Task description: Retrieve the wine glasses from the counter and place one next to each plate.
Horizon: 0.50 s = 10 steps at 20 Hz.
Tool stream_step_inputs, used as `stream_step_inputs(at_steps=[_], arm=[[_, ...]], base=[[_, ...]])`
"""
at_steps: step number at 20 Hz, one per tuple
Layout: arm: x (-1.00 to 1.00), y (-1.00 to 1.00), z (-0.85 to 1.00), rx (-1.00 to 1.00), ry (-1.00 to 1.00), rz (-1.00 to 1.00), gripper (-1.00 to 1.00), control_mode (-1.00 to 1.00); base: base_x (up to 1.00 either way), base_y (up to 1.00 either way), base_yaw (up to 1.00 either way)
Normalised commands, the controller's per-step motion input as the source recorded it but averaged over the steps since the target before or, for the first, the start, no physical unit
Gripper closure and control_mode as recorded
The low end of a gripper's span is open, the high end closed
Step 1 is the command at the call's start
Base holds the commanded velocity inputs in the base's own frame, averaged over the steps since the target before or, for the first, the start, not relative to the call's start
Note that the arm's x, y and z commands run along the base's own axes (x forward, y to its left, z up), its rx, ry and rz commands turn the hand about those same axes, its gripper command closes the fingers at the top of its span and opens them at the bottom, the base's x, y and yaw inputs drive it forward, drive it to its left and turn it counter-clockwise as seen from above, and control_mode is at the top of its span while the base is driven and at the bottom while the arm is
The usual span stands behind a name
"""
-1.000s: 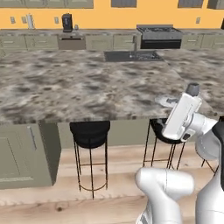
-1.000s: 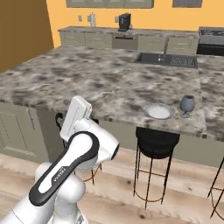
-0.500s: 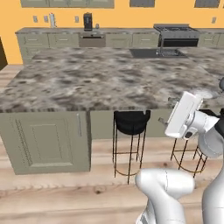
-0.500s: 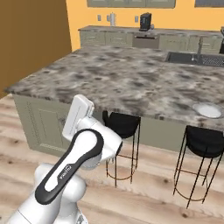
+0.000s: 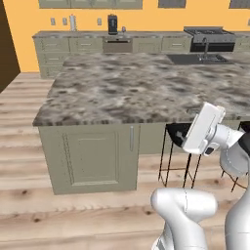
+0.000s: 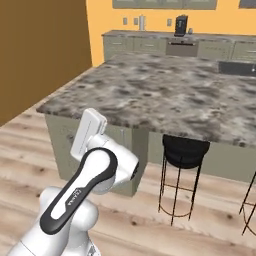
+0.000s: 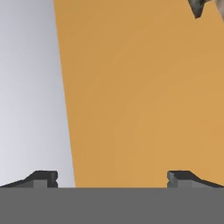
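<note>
The counter (image 5: 122,35) (image 6: 165,35) runs along the orange back wall, far behind the stone-topped island (image 5: 136,88) (image 6: 150,95). The wine glasses and the plates are out of view. My arm is folded close to the base, with its white hand (image 5: 205,126) (image 6: 89,132) held in front of the island's near edge. In the hand view my gripper (image 7: 111,177) faces a bare orange wall; its two dark fingertips (image 7: 43,177) stand far apart, open, with nothing between them.
Black stools (image 5: 178,133) (image 6: 184,149) stand under the island's near side. A sink (image 5: 197,58) is set in the island top. A black stove (image 5: 210,33) and a dark coffee machine (image 5: 113,23) (image 6: 181,25) are at the back counter. Wooden floor lies to the left.
The whole picture has shifted right: the base has driven left along the island, and its left corner has come into view. The plate and glass on the island have left the views. The arm's pose is unchanged.
</note>
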Motion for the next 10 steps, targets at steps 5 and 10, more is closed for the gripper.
stream_step_inputs(at_steps=[5, 10], arm=[[0.00, 0.00, 0.00, 0.00, 0.00, 0.00, -1.00, 1.00], [0.00, 0.00, 0.00, 0.00, 0.00, 0.00, -1.00, 1.00]], base=[[0.48, 1.00, -0.13], [0.56, 1.00, -0.17]])
